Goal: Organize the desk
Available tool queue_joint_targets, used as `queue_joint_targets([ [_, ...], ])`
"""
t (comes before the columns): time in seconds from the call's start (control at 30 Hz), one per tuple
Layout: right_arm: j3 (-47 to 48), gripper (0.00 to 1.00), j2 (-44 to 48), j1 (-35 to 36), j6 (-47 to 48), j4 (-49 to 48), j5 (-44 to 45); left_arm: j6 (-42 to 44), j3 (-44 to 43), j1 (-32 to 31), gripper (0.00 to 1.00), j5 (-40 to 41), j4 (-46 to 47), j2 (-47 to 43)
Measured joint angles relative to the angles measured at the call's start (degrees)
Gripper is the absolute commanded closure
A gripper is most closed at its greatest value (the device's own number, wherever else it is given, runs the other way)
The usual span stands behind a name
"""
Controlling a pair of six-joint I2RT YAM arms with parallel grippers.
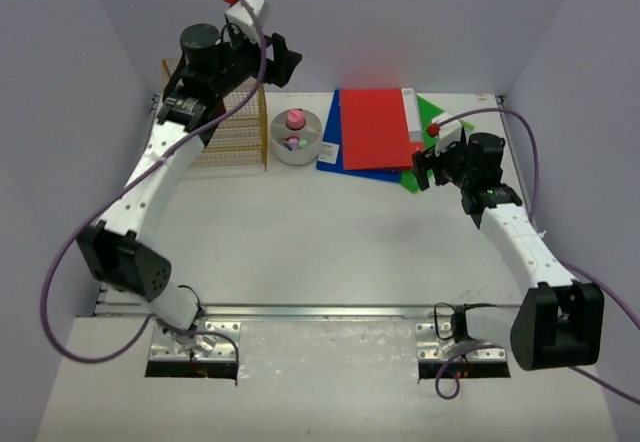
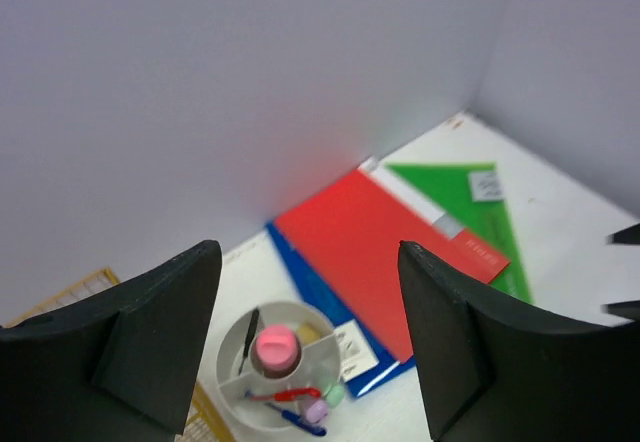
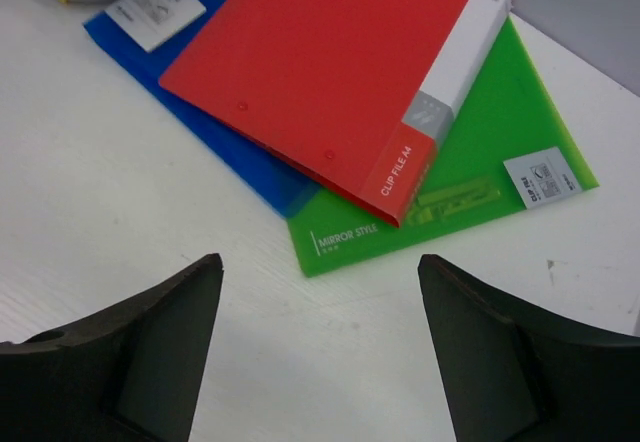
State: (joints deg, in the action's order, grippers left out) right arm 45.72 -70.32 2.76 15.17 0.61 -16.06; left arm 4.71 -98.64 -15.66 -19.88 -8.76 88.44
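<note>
Left hand [image 1: 283,60] raised high over organizer [image 1: 297,137], fingers apart, empty; right hand [image 1: 427,167] low nr folders [image 1: 375,129], apart.

Red file [image 3: 330,72] — green folder [image 3: 470,182] (blue folder [image 3: 215,142] beneath).

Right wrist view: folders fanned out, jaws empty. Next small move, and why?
Probably lower the right gripper toward the near corner of the red folder. Its jaws stand open and empty above the desk, and the red folder lies skewed across the blue folder and green folder.
</note>
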Motion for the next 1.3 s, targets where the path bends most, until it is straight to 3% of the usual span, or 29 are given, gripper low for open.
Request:
queue_joint_targets([
  [0.2, 0.43, 0.39, -9.86, 0.00, 19.09, -2.63, 2.84, -0.90, 16.02, 0.00, 0.30, -6.09, -0.34, -18.45],
  [0.47, 4.28, 0.43, -24.17, -0.06, 28.99, -10.45, 6.90, -0.41, 32.06, 0.00, 0.29, -5.28, -7.12, -26.54],
  [0.67, 3.20, 0.33, -28.51, -0.41, 35.46, -17.12, 2.65, -0.40, 34.04, 0.00, 0.29, -3.36, -8.20, -28.39],
  [0.77, 1.52, 0.23, -29.05, -0.52, 39.61, -18.80, -1.62, -0.41, 34.13, 0.00, 0.28, -2.62, -7.97, -28.60],
  [1.0, -0.41, 0.19, -32.78, -0.38, 46.68, -25.60, -9.36, -0.46, 36.32, 0.00, 0.28, -1.16, -6.70, -28.64],
  [1.3, -1.95, 0.17, -37.47, -0.25, 55.04, -33.02, -13.24, -0.46, 39.28, 0.00, 0.28, -0.34, -5.87, -28.41],
])
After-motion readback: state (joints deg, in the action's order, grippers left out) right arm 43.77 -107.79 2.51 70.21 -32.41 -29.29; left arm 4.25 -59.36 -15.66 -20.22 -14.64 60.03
